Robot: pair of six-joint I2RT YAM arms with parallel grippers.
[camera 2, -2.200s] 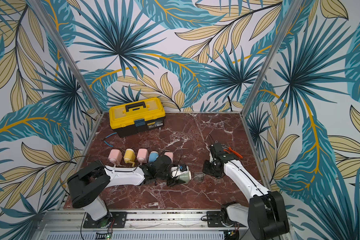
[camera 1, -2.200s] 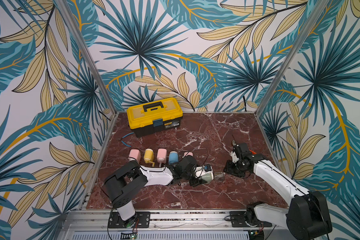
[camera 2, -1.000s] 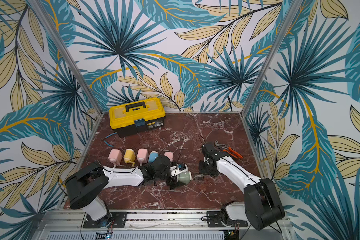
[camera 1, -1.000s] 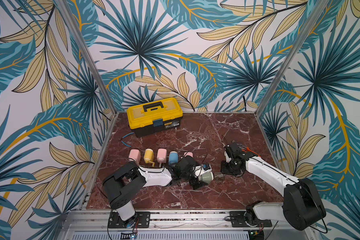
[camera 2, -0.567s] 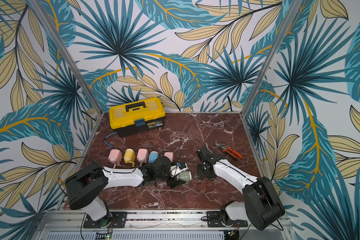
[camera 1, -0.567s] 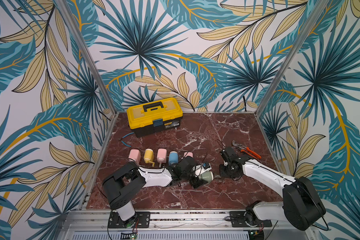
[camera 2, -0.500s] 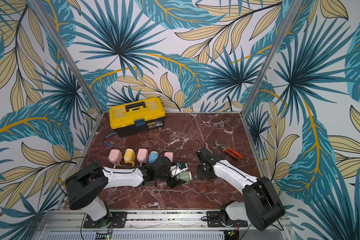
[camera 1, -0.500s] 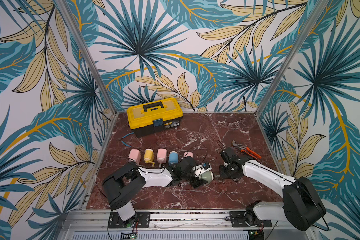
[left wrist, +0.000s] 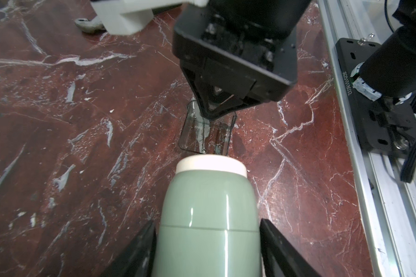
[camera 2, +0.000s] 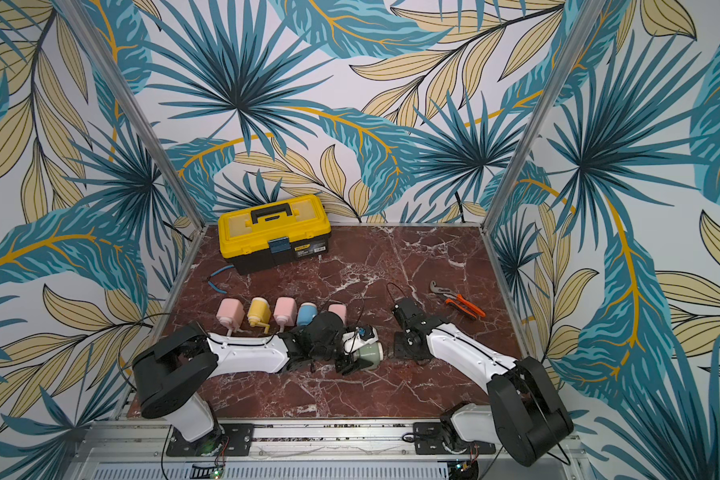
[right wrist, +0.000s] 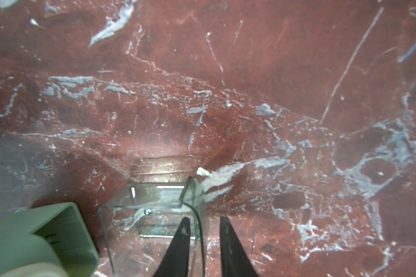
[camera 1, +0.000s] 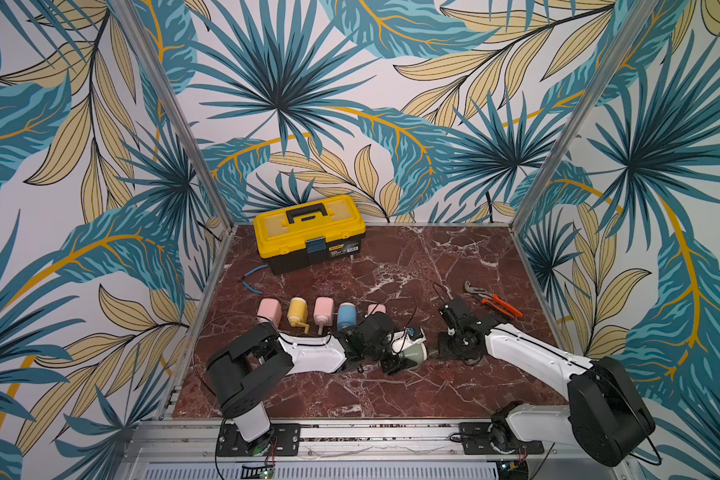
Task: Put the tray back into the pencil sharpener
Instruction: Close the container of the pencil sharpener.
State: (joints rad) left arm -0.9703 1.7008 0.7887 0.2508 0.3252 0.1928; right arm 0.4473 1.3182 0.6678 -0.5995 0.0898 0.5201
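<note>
Clear tray lip just beside pencil sharpener slot, bare table beyond; left end effector grips it; right end effector narrow astride tray wall, moved closer than before.

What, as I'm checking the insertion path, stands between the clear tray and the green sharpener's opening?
Nothing visible: only a strip of bare marble lies between the clear tray and the green sharpener's open slot.

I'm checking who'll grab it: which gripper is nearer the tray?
Right. The right gripper straddles a wall of the tray, one finger inside. The left gripper is at the left of the sharpener it holds, which lies beside the tray.
</note>
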